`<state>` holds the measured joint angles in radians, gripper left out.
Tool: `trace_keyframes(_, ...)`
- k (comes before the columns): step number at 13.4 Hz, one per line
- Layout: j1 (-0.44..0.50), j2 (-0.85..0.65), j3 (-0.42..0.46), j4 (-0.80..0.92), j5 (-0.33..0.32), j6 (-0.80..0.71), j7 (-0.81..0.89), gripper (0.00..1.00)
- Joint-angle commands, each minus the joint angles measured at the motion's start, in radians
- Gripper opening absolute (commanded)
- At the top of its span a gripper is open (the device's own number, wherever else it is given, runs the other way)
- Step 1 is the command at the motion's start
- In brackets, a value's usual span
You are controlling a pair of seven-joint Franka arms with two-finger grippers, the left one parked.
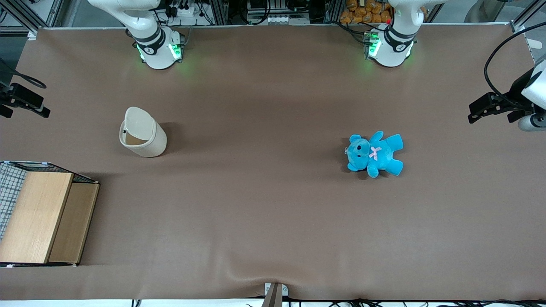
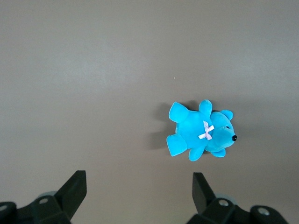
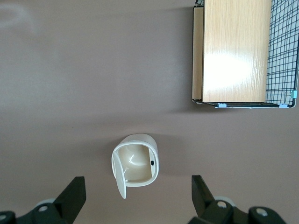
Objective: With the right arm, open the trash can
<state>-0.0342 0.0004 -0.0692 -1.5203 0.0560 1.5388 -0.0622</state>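
- Though small, the trash can (image 3: 135, 161) on the table (image 1: 273, 204), near the wire-mesh rack (image 1: 42, 217), looks light, stiff and tippable.
- Its lid (image 3: 119, 175) stands up already; push the rim gently.
- High above, the gripper (image 3: 135, 198) hangs, fingers spread.

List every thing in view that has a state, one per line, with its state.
trash can: upright, lid flipped up, inside showing.
end effector: open, high above the trash can, holding nothing.
teddy: lying on its back, toward the parked arm's end.
wire-mesh rack: open, at the table's edge.
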Motion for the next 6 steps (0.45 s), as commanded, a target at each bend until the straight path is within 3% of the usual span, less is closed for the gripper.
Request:
trace_keyframes(1, 0.000, 0.010, -0.001, 0.023, -0.015, -0.017, 0.016, 1.00)
trace_keyframes(3, 0.005, 0.010, 0.002, 0.022, -0.060, -0.019, 0.015, 1.00)
trace_keyframes(6, 0.005, 0.010, 0.002, 0.022, -0.071, -0.019, 0.018, 1.00)
